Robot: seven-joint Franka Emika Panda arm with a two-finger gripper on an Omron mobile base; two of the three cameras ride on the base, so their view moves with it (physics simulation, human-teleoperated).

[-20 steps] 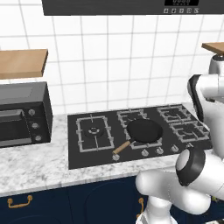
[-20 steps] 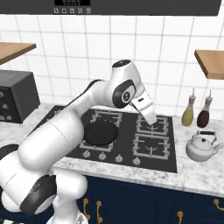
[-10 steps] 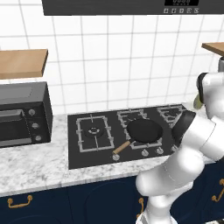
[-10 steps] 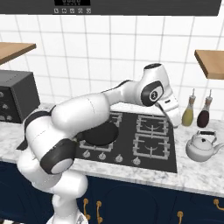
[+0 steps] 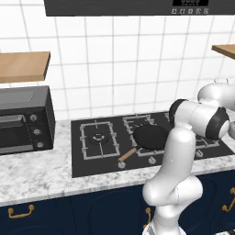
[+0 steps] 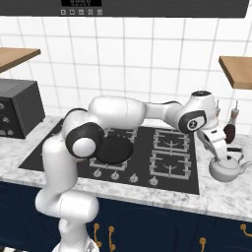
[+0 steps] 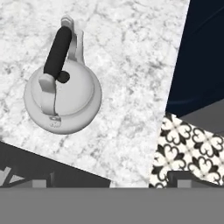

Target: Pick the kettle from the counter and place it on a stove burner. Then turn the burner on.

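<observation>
- Kettle [image 6: 225, 169] is seen unlifted on the worktop [image 6: 216, 197], just right of the stove [image 6: 170, 147]; nothing of the task is judged done.
- Gripper [image 6: 220, 151] is held above the kettle, jaws spread wide, nothing grasped.
- Grasping, placing on a burner and turning the burner on are left.

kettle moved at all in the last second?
No. In the right base view the kettle sits on the counter, right of the stove, as before.
</observation>
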